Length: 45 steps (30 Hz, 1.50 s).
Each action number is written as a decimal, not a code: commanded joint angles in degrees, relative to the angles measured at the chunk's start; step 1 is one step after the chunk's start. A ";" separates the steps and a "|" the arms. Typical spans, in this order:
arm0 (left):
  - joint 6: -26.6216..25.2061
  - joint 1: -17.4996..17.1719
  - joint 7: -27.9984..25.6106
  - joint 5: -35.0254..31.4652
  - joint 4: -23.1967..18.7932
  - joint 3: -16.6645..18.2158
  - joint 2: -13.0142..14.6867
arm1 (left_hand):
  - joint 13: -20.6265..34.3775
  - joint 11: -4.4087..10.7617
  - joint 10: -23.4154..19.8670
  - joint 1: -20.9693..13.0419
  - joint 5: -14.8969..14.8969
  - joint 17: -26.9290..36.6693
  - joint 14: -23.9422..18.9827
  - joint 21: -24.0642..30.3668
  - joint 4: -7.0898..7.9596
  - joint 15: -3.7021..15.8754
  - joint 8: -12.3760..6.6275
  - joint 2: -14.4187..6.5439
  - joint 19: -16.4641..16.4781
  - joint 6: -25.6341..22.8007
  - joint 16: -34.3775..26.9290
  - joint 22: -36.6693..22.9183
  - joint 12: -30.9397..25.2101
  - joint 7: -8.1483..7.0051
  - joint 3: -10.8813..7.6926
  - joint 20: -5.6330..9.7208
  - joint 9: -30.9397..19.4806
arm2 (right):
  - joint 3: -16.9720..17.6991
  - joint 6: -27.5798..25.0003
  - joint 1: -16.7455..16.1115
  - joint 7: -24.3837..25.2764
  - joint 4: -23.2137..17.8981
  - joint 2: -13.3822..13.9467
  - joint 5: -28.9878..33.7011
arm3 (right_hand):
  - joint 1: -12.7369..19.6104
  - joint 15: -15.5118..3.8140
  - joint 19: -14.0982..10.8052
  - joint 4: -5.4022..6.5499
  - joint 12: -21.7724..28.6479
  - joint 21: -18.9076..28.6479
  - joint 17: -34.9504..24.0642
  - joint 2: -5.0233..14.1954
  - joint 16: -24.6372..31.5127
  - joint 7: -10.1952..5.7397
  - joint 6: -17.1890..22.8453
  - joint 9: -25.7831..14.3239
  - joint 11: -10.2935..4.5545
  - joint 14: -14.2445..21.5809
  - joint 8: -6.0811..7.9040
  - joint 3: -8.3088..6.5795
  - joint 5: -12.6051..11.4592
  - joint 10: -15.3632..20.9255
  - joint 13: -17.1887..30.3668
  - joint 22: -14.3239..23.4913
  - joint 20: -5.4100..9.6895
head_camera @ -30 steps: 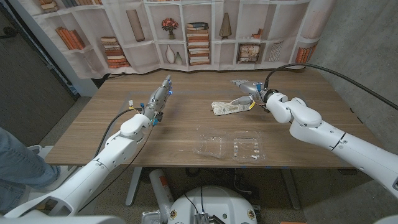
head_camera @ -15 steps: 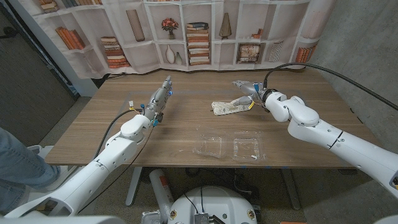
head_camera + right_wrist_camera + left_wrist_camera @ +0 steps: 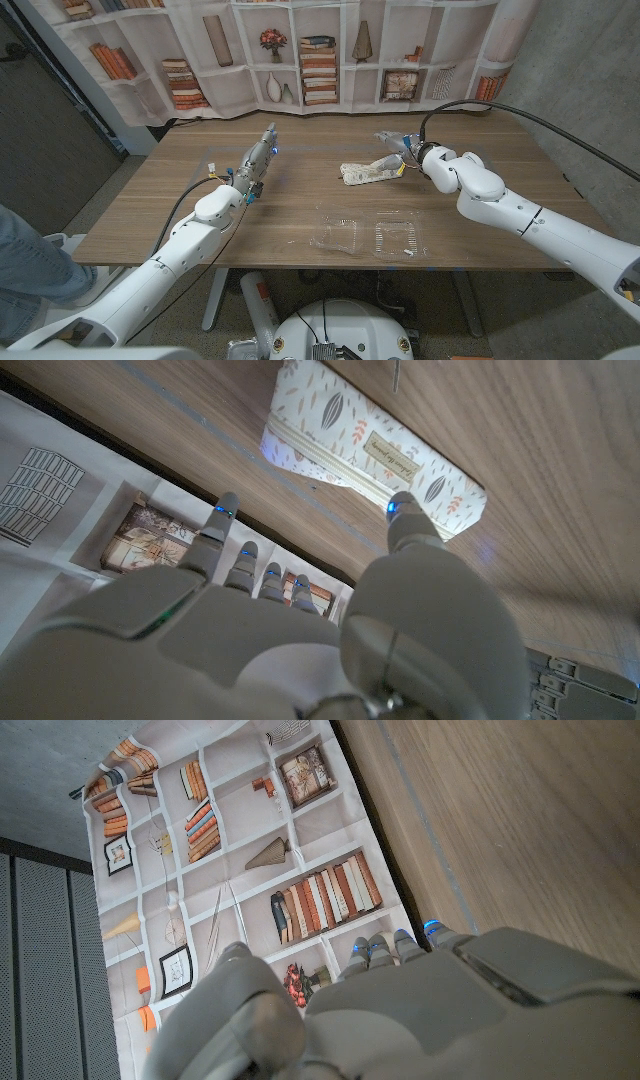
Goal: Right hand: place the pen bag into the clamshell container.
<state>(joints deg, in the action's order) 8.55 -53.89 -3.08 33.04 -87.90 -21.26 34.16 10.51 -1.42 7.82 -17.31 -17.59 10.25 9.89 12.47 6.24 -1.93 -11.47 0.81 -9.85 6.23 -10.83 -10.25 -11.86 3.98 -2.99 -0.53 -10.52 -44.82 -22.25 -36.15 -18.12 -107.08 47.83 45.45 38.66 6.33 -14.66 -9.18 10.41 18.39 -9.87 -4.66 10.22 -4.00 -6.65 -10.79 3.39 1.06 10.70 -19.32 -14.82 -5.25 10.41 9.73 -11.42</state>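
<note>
Up close, leaf-patterned pen bag (image 3: 375,455)

Pen bag (image 3: 365,173) lies on table (image 3: 290,205), centre-right, long axis running left-right. Right hand (image 3: 398,148) sits just beside the bag's right end, slightly behind it; right wrist view puts the thumb tip (image 3: 402,512) at the bag's edge, contact possible but can't tell. Clamshell (image 3: 368,237) lies open on the table near the front edge, in front of the bag, well apart from it. Left hand (image 3: 256,160) is over the table's left half, far from bag and clamshell. Bookshelf backdrop (image 3: 300,50) hangs behind the table.
</note>
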 commanded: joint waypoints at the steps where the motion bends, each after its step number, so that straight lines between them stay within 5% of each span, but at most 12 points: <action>1: 0.17 -0.07 0.15 0.23 0.34 0.23 0.08 | 0.25 -0.25 -0.22 -0.22 0.07 0.18 2.48 -0.20 -0.06 -0.06 -0.09 -0.51 -6.09 -0.10 0.04 -0.25 0.00 0.09 0.36 0.15 -0.30 | -2.08 -2.09 1.90 -3.75 1.67 -1.49 3.25 | 1.25 -0.43 -1.49 -0.12 0.78 -0.36 -0.10 0.02 0.49 -0.07 1.18 -0.12 -0.19 1.05 0.67 -0.59 0.02 0.00 0.18 0.17 0.10; 9: 0.15 -0.27 0.22 0.38 0.46 0.27 0.13 | 0.25 -0.27 -0.24 -0.24 0.08 0.19 2.45 -0.26 -0.05 -0.01 -0.09 -0.56 -6.11 -0.18 0.03 -0.25 0.00 0.02 0.46 -0.06 -0.29 | -2.46 -2.54 2.08 -4.54 2.39 -1.75 3.83 | 1.61 -0.75 -2.81 0.06 1.35 -0.47 -0.10 -0.26 0.67 -0.43 2.62 -0.13 -0.01 1.99 1.12 -0.42 0.12 1.15 0.23 0.19 0.21; 18: -0.04 -0.50 -0.07 0.33 -0.07 0.39 0.34 | 0.25 -0.26 -0.23 -0.26 0.09 0.19 2.45 -0.30 -0.05 -0.08 -0.05 -0.60 -6.12 -0.13 0.04 -0.25 0.02 0.03 0.54 -0.17 -0.29 | -2.38 -2.52 1.87 -4.05 3.43 -2.27 3.38 | 2.10 -2.03 -4.42 0.56 2.50 -1.07 -0.19 -0.08 0.78 -1.86 5.73 -0.20 -2.31 3.34 1.91 -0.20 0.34 4.29 0.34 0.25 0.38; 35: -0.57 0.23 -0.11 0.11 0.48 -0.20 -0.17 | 0.25 0.00 -0.26 -0.30 0.12 0.19 2.43 -0.39 -0.05 -0.03 -0.06 -0.69 -6.17 -0.23 0.04 -0.26 0.03 0.02 0.71 -0.44 -0.30 | -2.84 -3.11 2.33 -4.19 5.52 -2.95 3.92 | 2.91 -2.91 -5.80 0.90 3.96 -2.10 -0.35 0.50 0.96 -3.96 9.95 -0.36 -4.27 5.44 2.79 -0.51 0.53 8.90 0.50 0.37 -0.70; 45: -1.04 0.71 -0.10 0.01 0.87 -0.69 -0.51 | 0.25 -0.08 -0.31 -0.32 0.13 0.19 2.41 -0.42 -0.04 -0.05 -0.05 -0.73 -6.17 -0.25 0.04 -0.27 0.02 -0.02 0.79 -0.53 -0.30 | -2.77 -3.65 1.96 -3.77 6.54 -3.01 3.84 | 3.18 -4.23 -8.19 1.10 4.79 -2.13 -0.39 0.78 1.52 -4.44 12.99 -0.40 -5.65 8.51 3.35 -0.63 0.71 11.83 0.55 0.41 0.01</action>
<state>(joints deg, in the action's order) 7.99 -53.70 -3.17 33.26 -87.48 -21.46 33.98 10.51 -1.74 7.51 -17.61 -17.59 10.25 9.89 12.07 6.17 -1.93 -11.47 0.50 -9.86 6.24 -10.83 -10.25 -11.86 3.98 -2.59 -0.53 -10.52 -47.51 -25.34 -33.97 -22.19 -101.72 45.04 49.26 41.13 2.13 -22.17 -8.45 14.86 16.28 -10.01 -3.83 11.49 -8.12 5.47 -11.07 -2.02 8.74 13.61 -19.83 -14.14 5.80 10.81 10.02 -11.36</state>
